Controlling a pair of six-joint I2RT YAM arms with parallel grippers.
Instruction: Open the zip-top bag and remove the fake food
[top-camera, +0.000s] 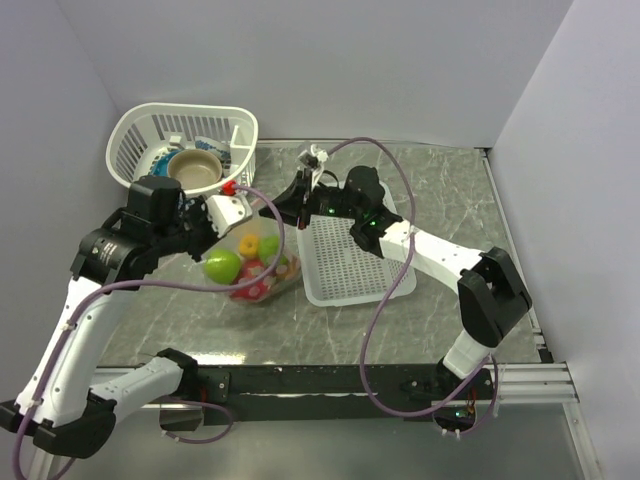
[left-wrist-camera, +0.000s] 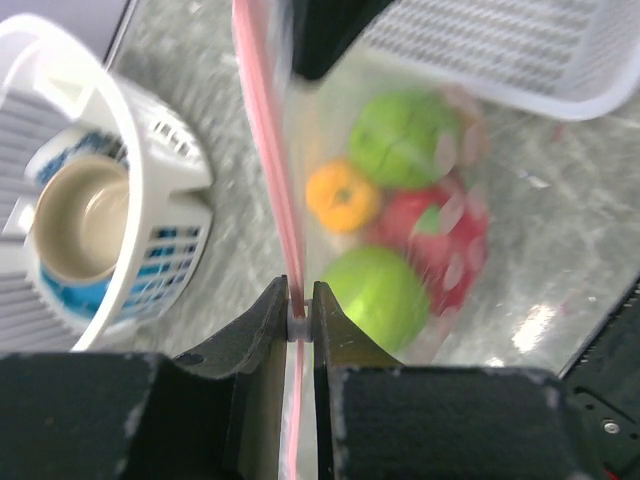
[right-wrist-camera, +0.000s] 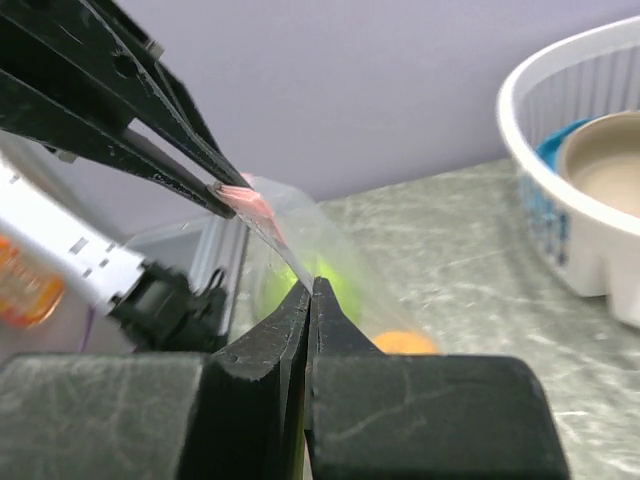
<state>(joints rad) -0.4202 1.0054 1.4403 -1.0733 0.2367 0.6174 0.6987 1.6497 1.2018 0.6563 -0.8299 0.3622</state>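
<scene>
With left hand (left-wrist-camera: 300, 322) clamped on the pink zip strip (left-wrist-camera: 265, 150) and right hand (right-wrist-camera: 310, 300) pinched shut on the film of the zip-top bag (right-wrist-camera: 305, 240) beside it, peel apart evenly above the fake food (left-wrist-camera: 375, 292).

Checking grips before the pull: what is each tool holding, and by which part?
Both hold the zip-top bag: the left tool pinches its pink zip strip, and the right tool pinches the clear film close to that strip.

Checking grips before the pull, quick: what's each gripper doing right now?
Left gripper: closed on the zip-top bag, at its pink strip.
Right gripper: closed on the bag's clear film.
</scene>
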